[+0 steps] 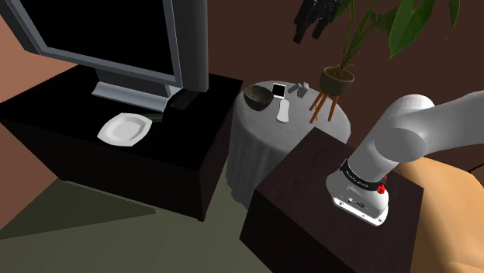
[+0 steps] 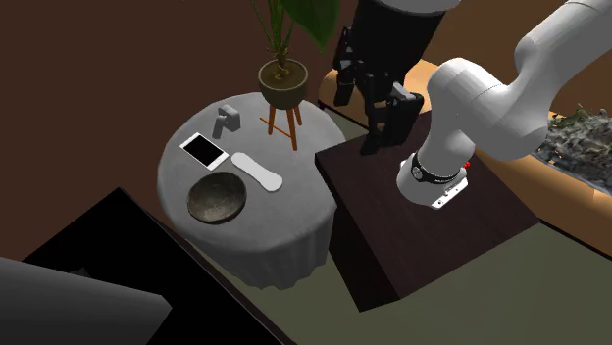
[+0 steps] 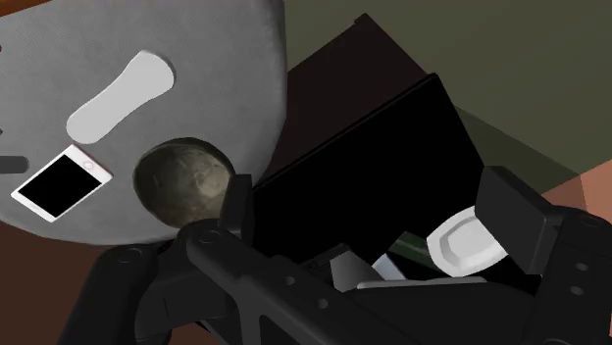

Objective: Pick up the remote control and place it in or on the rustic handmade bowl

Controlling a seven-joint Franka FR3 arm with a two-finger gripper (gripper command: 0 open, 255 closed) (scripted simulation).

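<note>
Hogging most of the shoulder view's left, a long black cabinet (image 1: 77, 147) is carrying a big flat-screen TV (image 1: 116, 39) with a blank screen. Next down in size, the white Franka arm (image 2: 490, 98) is rising off its dark brown box stand (image 2: 422, 225) and bending toward the second exterior view's left. A round table (image 2: 304, 201) under a grey cloth is standing between stand and cabinet, just beside both. At the table's far edge a potted plant (image 2: 283, 83) is sitting on a little wooden tripod.

The black gripper (image 2: 361, 113) is hanging in the air over the stand's far corner. Its fingers are standing apart and clasping nothing, well apart from everything on the table. A white plate (image 1: 124, 129) is lying on the cabinet in front of the TV.

On the cloth, the mottled dark bowl (image 2: 218, 197) is sitting at the side nearest the cabinet. The remote control (image 2: 257, 172), drawn plain pale grey, is lying flat just right of the bowl in that same view, not in it. A smartphone (image 2: 205, 150) is lying just beyond the bowl, and a small grey block (image 2: 228, 120) is standing farther back, near the plant.
</note>
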